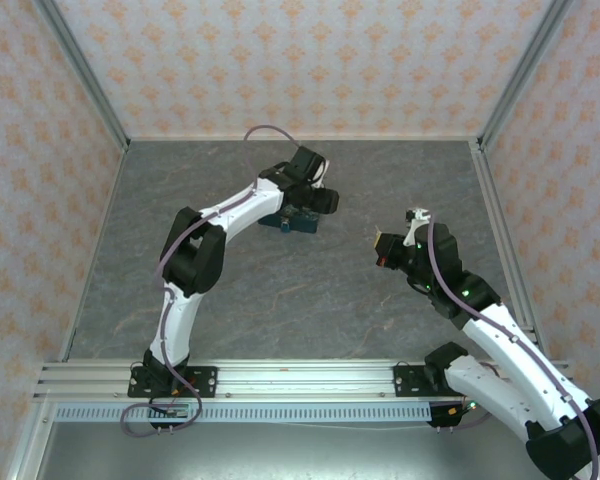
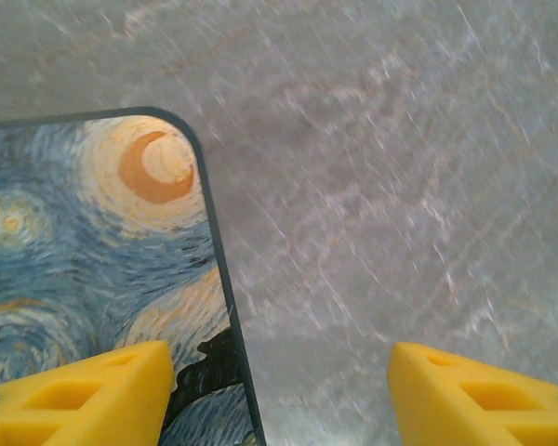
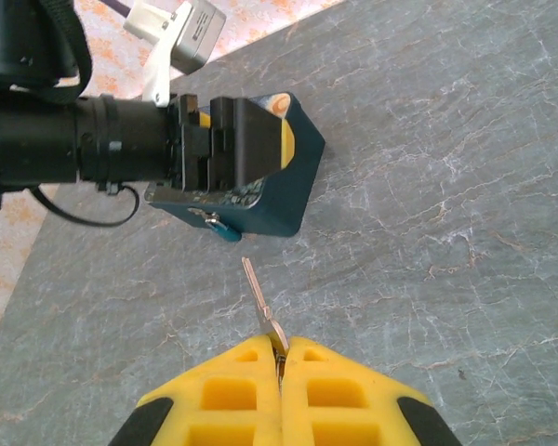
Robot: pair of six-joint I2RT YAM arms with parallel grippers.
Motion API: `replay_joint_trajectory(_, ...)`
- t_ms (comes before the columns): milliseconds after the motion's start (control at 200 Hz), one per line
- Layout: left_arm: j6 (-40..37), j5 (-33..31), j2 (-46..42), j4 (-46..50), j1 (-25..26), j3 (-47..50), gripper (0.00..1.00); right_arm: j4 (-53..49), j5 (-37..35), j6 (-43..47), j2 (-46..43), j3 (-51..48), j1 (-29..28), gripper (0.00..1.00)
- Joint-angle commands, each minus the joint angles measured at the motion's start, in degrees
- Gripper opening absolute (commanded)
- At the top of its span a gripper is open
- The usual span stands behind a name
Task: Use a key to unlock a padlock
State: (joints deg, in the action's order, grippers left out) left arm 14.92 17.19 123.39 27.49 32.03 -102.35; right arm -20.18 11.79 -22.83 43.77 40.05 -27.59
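Right jaws pinched shut on key, blade aimed forward and slightly left. Padlock sits well beyond the tip, a touch left of the blade axis, against the near face of tin. Left jaws spread wide over the tin's lid corner, gripping nothing. Likely next: drive along the blade axis.
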Motion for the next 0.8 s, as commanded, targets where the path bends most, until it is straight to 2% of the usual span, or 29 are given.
replay_joint_trajectory(0, 0.09, 1.19, -3.44, 0.2, 2.15, 5.21, 0.63, -0.4, -0.28, 0.34, 0.01, -1.25, 0.35, 0.0)
replay_joint_trajectory(245, 0.99, 1.39, -7.38, -2.24, 4.36, 10.51, 0.63, 0.4, 0.25, -0.2, 0.7, -2.08, 0.43, 0.0)
replay_joint_trajectory(791, 1.86, 3.73, -0.22, -1.61, 5.59, 1.27, 0.63, -0.91, 0.36, -0.3, 0.18, -1.73, 0.51, 0.0)
